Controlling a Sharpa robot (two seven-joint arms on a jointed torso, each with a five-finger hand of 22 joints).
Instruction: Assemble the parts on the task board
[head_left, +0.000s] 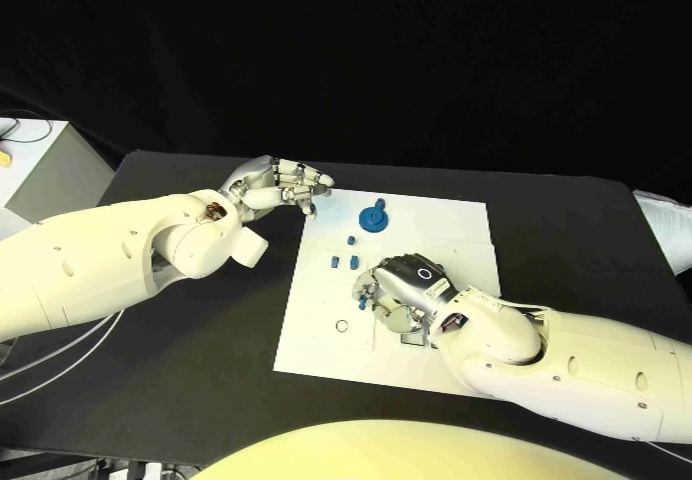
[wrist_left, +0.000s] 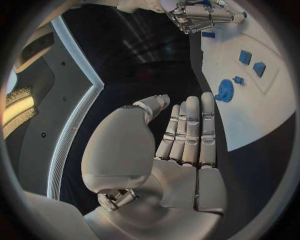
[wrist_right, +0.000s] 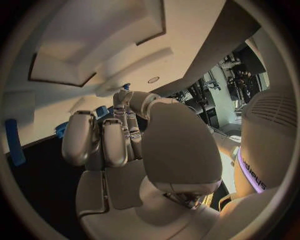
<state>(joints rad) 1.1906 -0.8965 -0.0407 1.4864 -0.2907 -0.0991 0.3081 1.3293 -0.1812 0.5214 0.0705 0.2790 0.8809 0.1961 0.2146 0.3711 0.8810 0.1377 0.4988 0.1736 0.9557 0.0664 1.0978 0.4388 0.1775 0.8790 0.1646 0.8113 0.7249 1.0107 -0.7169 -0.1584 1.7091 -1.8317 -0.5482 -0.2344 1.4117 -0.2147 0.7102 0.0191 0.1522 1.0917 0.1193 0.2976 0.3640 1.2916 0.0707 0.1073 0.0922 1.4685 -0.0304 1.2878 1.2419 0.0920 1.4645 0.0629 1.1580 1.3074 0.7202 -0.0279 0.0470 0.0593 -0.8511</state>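
Black matte tabletop (head_left: 202, 330) spreads out under everything, with a grey box (head_left: 51, 170) sitting off its far left corner. Largest on it is the flat white rectangular task board (head_left: 447, 225), smooth and plate-like, lying in the middle of the table.

Over the board's middle the right silver jointed metal hand (head_left: 404, 290) hangs palm down, fingers curled in toward the plate. Its wrist view shows those fingers (wrist_right: 115, 142) bent and pressed side by side, thumb reaching toward a tiny blue tip; whether anything is really pinched, I cannot tell.

Off the board's far left corner, above bare table, the left silver hand (head_left: 277, 185) holds nothing. From its wrist camera the fingers (wrist_left: 190, 130) are straight and close together, thumb set apart.

Next comes the round blue toothed gear part (head_left: 376, 217) on the board's far side, then several small blue block-shaped parts (head_left: 348, 261) in a row just beside the right hand. The left wrist view shows the gear's (wrist_left: 224, 91) notched rim more plainly.
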